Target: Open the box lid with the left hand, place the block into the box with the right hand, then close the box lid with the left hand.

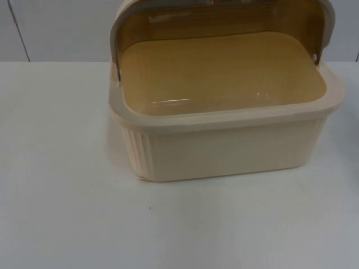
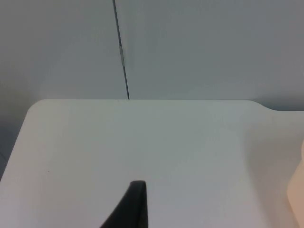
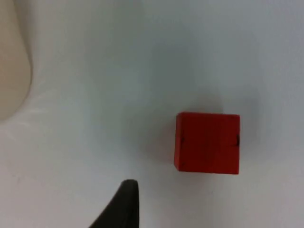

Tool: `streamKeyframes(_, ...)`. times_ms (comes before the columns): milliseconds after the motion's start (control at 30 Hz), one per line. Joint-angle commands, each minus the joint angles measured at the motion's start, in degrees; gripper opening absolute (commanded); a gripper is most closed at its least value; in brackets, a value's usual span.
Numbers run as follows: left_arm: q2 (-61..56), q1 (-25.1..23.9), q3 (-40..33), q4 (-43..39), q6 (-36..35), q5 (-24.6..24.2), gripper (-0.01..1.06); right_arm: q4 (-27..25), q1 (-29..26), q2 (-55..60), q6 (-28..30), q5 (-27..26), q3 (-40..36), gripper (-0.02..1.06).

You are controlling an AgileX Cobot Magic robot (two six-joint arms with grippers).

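Note:
A cream box (image 1: 224, 148) with ribbed corners stands at the middle of the white table. Its cream lid (image 1: 213, 19) is swung up and back, so the tan inside is open to view with nothing in it. A red block (image 3: 207, 142) lies flat on the table in the right wrist view, beyond and beside one black fingertip (image 3: 121, 206) of my right gripper. A cream edge of the box (image 3: 12, 61) shows there too. One black fingertip (image 2: 133, 206) of my left gripper hangs over bare table, with a sliver of the box (image 2: 297, 199) at the side.
The grey partition wall (image 2: 190, 47) with a vertical seam stands behind the table's far edge. A rounded table corner (image 2: 35, 107) appears in the left wrist view. Bare white table (image 1: 61, 168) lies left of and in front of the box.

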State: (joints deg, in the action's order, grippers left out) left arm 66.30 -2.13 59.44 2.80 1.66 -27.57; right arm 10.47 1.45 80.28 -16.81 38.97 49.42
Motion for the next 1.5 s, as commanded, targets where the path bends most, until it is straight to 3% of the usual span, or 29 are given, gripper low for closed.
streamKeyframes(0, -0.39, 0.06, -0.23, 0.18, -0.27, 0.84, 1.05, -0.12, -0.22, 2.38, -0.23, -0.87, -0.09, 1.05)
streamKeyframes(267, -0.39, 0.06, -0.23, -0.05, -0.27, 0.81, 1.05, -0.12, -0.32, 13.12, -1.00, -6.38, -0.09, 1.05)
streamKeyframes(767, -0.39, 0.06, -0.23, -0.43, -0.27, 0.81, 1.05, -0.23, -4.25, 21.22, -0.53, -14.18, 0.09, 1.05)
streamKeyframes(1200, -0.28, 0.06, -0.23, -0.68, -0.27, 0.81, 1.05, -0.53, -4.25, 26.26, -1.19, -16.10, 0.74, 1.02)
streamKeyframes(1267, -0.28, 0.06, -0.23, -0.68, -0.27, 0.81, 1.05, -0.53, -4.25, 26.26, -1.19, -16.21, 0.74, 0.89)
streamKeyframes(1333, -0.28, 0.06, -0.23, -0.68, -0.27, 0.93, 1.05, -0.53, -4.25, 26.26, -1.34, -16.21, 0.74, 0.56)
streamKeyframes(1367, -0.28, 0.06, -0.23, -0.68, -0.27, 0.93, 1.05, -0.53, -4.25, 26.26, -1.34, -16.21, 0.74, 0.56)
streamKeyframes(1433, -0.28, 0.06, -0.23, -0.82, -0.27, 0.90, 1.05, -0.37, -4.25, 26.26, -2.47, -16.05, 0.74, 0.02)
streamKeyframes(1467, -0.28, 0.06, -0.23, -0.82, -0.27, 0.90, 1.05, -0.29, -4.25, 26.26, -3.57, -16.05, 0.74, 0.01)
